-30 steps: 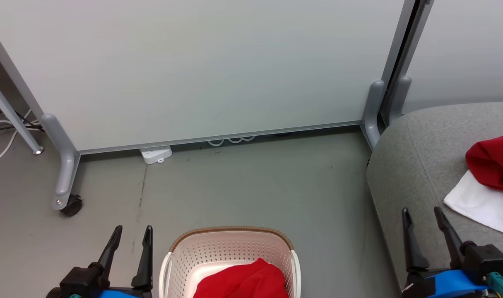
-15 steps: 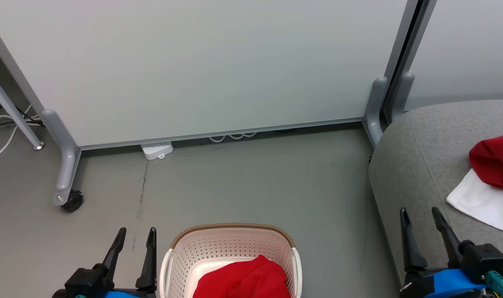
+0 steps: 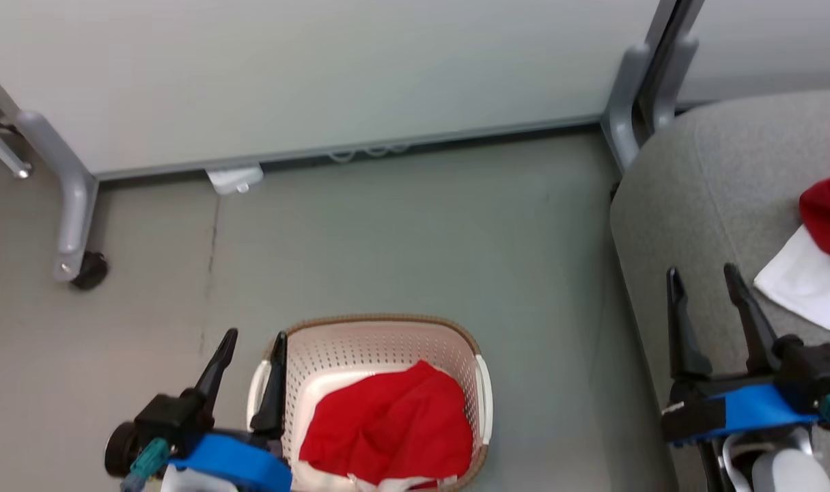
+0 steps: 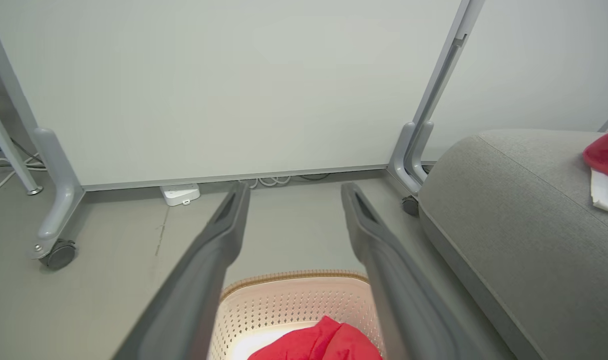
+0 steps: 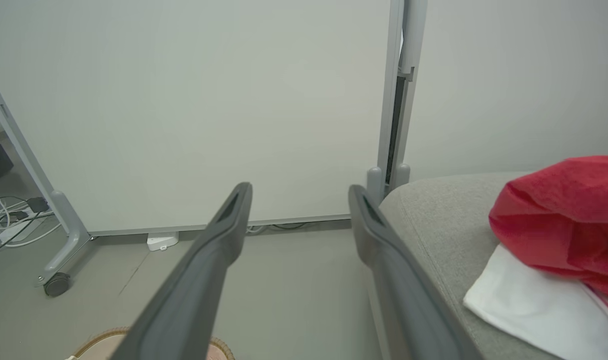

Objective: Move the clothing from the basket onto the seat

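Note:
A red garment (image 3: 391,427) lies crumpled in the cream basket (image 3: 367,335) on the floor, also visible in the left wrist view as red cloth (image 4: 324,345) in the basket (image 4: 293,300). My left gripper (image 3: 254,338) stands open at the basket's left rim, nothing between its fingers. The grey seat (image 3: 708,178) is at right, bearing another red garment (image 3: 828,212) with a white panel (image 3: 800,287). My right gripper (image 3: 703,273) is open and empty over the seat's front edge, left of that garment (image 5: 559,215).
A white partition panel (image 3: 305,68) on grey wheeled legs (image 3: 73,205) stands behind the basket. A white power strip (image 3: 233,179) and cables lie at its base. Bare grey floor (image 3: 401,239) spreads between partition, basket and seat.
The head camera has tilted down, so more of the basket and red garment shows. My left gripper now sits closer to the basket's left rim. Both grippers stay open.

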Robot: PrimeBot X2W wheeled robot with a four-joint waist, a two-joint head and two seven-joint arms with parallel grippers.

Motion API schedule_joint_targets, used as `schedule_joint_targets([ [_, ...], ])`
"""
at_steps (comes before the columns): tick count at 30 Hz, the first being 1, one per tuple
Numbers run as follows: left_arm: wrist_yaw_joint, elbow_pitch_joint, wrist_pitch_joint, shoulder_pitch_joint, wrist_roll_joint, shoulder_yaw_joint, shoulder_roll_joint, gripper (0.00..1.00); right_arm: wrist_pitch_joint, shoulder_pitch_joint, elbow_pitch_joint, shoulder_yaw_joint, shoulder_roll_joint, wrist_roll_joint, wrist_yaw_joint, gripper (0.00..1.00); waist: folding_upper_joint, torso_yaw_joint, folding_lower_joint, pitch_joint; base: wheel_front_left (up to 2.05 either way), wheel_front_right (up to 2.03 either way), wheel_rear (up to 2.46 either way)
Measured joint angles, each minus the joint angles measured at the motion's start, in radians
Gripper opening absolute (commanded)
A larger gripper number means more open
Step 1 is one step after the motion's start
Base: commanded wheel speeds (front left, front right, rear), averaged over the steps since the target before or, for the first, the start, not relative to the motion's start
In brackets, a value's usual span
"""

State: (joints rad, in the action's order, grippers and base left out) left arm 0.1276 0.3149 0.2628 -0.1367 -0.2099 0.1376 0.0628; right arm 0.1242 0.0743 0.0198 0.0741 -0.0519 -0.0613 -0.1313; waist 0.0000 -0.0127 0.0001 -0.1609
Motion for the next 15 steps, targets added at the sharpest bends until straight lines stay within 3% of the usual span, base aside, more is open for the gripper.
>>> schedule_joint_targets([
  [15, 0.0, 0.23, 0.0, -0.291, -0.049, 0.176, 0.048, 1.0, 0.005, 0.235, -0.115, -0.035, 0.0, 0.033, 0.0, 1.0, 0.0, 0.079, 0.0003, -0.35, 0.0, 0.0, 0.0],
])
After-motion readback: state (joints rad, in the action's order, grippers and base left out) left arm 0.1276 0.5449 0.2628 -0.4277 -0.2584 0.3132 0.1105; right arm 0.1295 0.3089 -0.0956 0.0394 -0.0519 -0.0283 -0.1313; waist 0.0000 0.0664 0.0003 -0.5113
